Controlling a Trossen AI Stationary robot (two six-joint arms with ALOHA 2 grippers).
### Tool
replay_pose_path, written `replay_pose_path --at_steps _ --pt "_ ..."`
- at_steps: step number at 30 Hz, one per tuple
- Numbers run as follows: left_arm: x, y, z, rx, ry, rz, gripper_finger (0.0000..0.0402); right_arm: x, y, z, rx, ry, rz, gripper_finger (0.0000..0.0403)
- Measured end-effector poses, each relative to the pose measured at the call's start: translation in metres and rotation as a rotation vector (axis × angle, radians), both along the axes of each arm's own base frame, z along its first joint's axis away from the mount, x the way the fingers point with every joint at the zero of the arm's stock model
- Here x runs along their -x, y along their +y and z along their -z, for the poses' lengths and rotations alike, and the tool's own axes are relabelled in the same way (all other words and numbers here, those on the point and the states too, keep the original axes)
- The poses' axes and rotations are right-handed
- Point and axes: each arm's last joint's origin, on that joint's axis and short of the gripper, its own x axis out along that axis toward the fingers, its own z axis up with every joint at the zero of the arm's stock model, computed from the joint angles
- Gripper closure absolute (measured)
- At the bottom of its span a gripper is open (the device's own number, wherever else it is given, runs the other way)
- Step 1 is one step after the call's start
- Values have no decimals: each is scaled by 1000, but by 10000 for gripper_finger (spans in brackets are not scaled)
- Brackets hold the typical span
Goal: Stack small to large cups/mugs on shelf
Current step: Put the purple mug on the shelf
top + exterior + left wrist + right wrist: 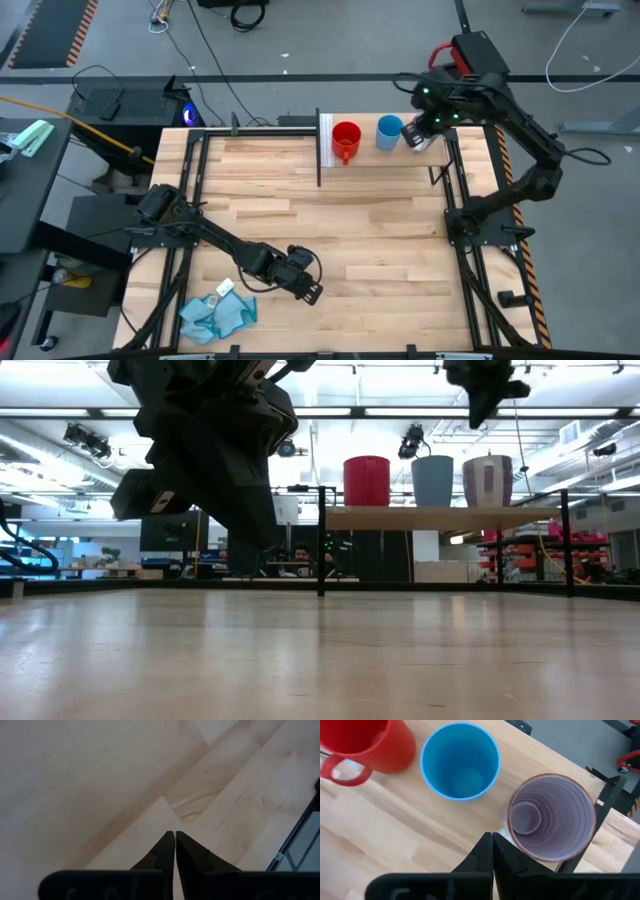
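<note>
The bench (330, 250) is carrying the shelf (400, 152) along its far edge, toward the far right corner, with a dark upright panel (318, 148) standing at the shelf's left end. Three cups are sitting in a row on the shelf: the red mug (346, 140) nearest the panel, the blue cup (389, 132) just beside it, and the purple mug (487, 481) at the right end, near the blue cup but not touching it. In the low view all three are standing upright on the raised board.

The right hand (418, 135) is hovering above the purple mug, its fingers (492, 851) pressed together and gripping nothing; the mug's open mouth (552, 817) is showing just past the fingertips.

The left hand (305, 287) is resting low over the bench near the front edge, fingers (174, 851) closed and empty. A teal cloth (218, 313) is lying by the front left corner.
</note>
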Motion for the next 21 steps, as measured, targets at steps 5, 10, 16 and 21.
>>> replay_pose_path --at_steps 5,10,16,21 --pt "0 0 0 0 0 0 386 -12 -8 9 -20 41 8 400" --pt "0 0 0 0 0 0 386 -15 -8 24 -57 89 10 400" --pt "0 0 0 0 0 0 378 -13 2 46 -83 172 -18 401" --pt "0 0 0 -6 -1 9 381 -14 5 50 -78 191 -29 401"
